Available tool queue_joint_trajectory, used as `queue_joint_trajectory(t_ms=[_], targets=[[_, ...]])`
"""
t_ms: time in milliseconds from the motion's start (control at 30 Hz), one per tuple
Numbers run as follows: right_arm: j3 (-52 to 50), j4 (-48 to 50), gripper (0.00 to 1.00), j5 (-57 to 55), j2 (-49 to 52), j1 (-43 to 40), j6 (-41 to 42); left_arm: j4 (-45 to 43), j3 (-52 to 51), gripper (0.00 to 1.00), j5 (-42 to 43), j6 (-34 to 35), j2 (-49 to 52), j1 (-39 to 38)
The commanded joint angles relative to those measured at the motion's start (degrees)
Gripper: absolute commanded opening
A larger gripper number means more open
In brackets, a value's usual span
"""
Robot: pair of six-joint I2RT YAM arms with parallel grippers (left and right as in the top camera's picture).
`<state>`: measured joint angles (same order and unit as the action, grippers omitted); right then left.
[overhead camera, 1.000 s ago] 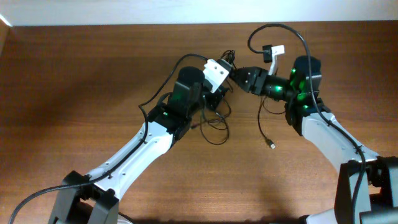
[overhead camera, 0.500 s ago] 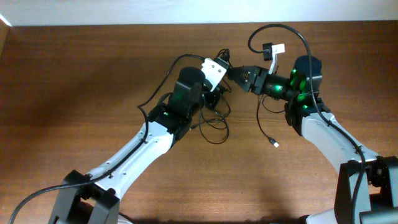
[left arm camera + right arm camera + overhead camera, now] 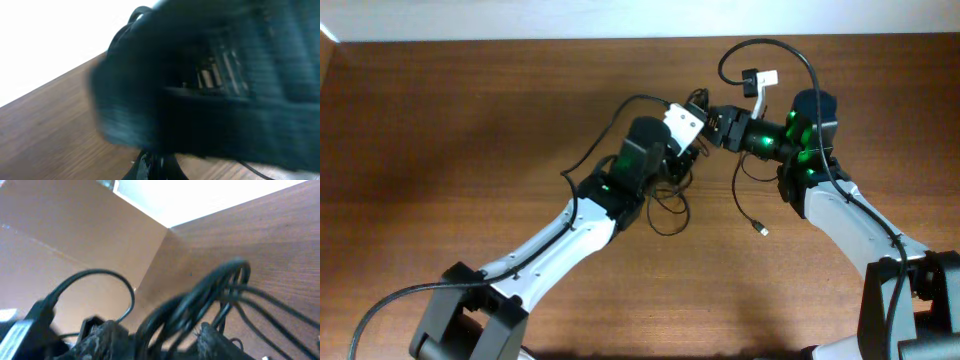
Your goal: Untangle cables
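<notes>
The cables (image 3: pixel 670 195) are thin black cords, tangled in loops on the wooden table beneath my left wrist. One loose strand ends in a small plug (image 3: pixel 760 231). My left gripper (image 3: pixel 698 112) meets my right gripper (image 3: pixel 713 120) tip to tip above the tangle. The left wrist view is blurred: the left gripper (image 3: pixel 152 167) is shut at the bottom edge, apparently on a strand, and the right gripper's body (image 3: pixel 210 85) fills the frame. In the right wrist view a raised bundle of cables (image 3: pixel 220 287) passes between the parted fingers (image 3: pixel 107 340) of the right gripper (image 3: pixel 160 340), which is open.
A thicker black arm cable with a white tag (image 3: pixel 762 80) arches above the right arm. The pale back wall (image 3: pixel 520 18) borders the table's far edge. Bare wood (image 3: pixel 470 130) lies to the left of the arms.
My left arm has shifted right, bringing its gripper up against the right gripper. The right jaws have narrowed a little around the bundle. The loose plug has barely moved.
</notes>
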<state>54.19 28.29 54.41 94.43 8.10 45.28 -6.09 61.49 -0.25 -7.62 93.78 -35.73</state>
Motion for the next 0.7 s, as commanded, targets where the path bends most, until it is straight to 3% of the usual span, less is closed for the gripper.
queue_joint_trajectory(t_ms=[0, 33, 167, 267, 467, 533, 667], targets=[[0.11, 0.17, 0.38, -3.50, -0.74, 0.52, -0.24, -0.55, 0.17, 0.00, 0.66, 0.72, 0.28, -1.79], [0.11, 0.13, 0.27, -3.72, -0.74, 0.52, -0.24, -0.37, 0.17, 0.00, 0.42, 0.72, 0.28, -1.88], [0.11, -0.59, 0.13, -3.69, -0.74, 0.52, -0.24, -0.42, 0.17, 0.00, -0.04, 1.05, 0.28, -0.94], [0.11, -0.70, 0.13, -3.67, -0.74, 0.52, -0.24, -0.55, 0.17, 0.00, -1.09, 4.92, 0.28, 0.61], [0.11, -3.10, 0.12, -3.67, -0.74, 0.52, -1.53, -0.74, 0.17, 0.00, -1.29, 6.05, 0.28, 1.46], [0.11, -3.08, 0.10, -3.65, -0.74, 0.52, -1.51, -0.28, 0.17, 0.00, -5.18, 11.08, 0.28, 2.73], [0.11, -3.06, 0.08, -3.23, -0.74, 0.52, -1.53, 0.74, 0.17, 0.00, -5.14, 16.90, 0.28, 5.97]])
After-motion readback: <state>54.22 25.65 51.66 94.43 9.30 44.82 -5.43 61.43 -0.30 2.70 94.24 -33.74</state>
